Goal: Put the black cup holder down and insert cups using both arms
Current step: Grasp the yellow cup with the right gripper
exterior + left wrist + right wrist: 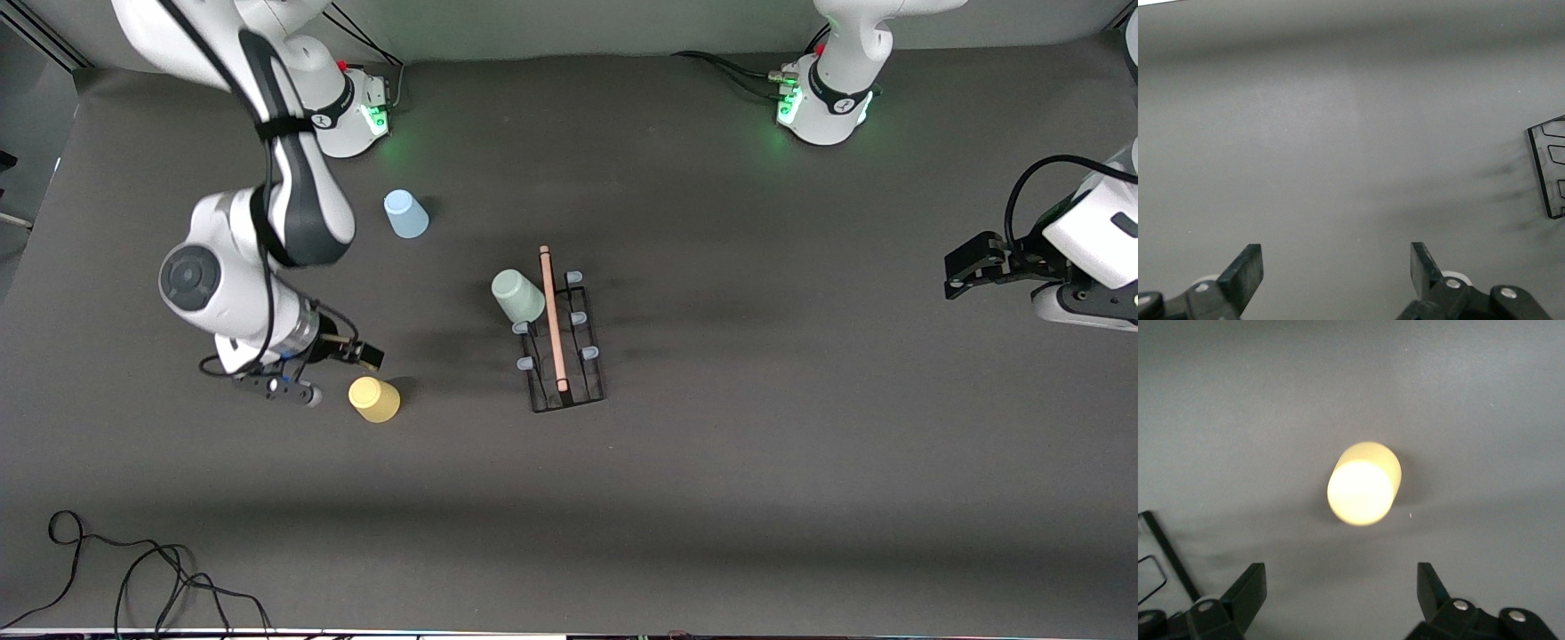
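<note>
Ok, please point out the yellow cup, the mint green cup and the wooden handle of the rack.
yellow cup point(374, 399), front view, on its upturned base.
mint green cup point(518, 296), front view, on its side wall.
wooden handle point(553, 320), front view, on the middle of the rod.

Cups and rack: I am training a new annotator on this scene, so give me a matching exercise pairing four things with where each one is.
Things:
1. mint green cup
2. yellow cup
3. light blue cup
4. left gripper

Places:
A. on the table beside the open right gripper
B. open over bare table at the left arm's end
C. on a peg of the black cup holder
D. on the table nearest the right arm's base

Pairs: 1-C, 2-A, 3-D, 4-B
</note>
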`<state>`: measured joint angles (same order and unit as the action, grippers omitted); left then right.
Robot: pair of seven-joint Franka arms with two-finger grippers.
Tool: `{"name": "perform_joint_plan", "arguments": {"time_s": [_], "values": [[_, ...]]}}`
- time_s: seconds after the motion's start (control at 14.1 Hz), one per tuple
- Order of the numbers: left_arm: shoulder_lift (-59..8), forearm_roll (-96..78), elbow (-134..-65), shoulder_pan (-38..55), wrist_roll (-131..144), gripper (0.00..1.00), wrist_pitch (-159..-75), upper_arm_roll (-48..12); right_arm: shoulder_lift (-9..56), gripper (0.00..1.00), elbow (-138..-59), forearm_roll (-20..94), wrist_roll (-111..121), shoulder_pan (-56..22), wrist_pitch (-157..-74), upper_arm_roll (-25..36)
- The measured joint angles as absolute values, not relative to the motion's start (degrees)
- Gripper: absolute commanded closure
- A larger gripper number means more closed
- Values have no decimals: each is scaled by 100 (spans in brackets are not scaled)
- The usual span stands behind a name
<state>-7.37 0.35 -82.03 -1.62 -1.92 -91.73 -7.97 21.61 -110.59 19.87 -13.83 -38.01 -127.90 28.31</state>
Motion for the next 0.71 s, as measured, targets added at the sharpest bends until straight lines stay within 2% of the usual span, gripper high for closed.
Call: {"name": "perform_joint_plan", "arguments": {"time_s": [0.42,0.5,0.57,0.64,0.71], "values": [[-737,151,-8204,-161,-187,2,-9149,-798,3178,1,-10854,2726,-894,-3687,-13559,2777],[-737,152,-8204,-161,-187,2,-9148,-799,3280,26,-10837,2735,-894,-3694,-13654,2759],[-737,152,-8204,-161,-187,2,-9148,-801,3355,88,-10823,2740,-894,-3696,-13728,2743],[-737,152,-8204,-159,-187,2,-9149,-806,3402,100,-10803,2740,-894,-3697,-13747,2737],[-737,153,-8204,-156,-187,2,-9152,-811,3414,100,-10785,2740,-894,-3698,-13747,2732]]}}
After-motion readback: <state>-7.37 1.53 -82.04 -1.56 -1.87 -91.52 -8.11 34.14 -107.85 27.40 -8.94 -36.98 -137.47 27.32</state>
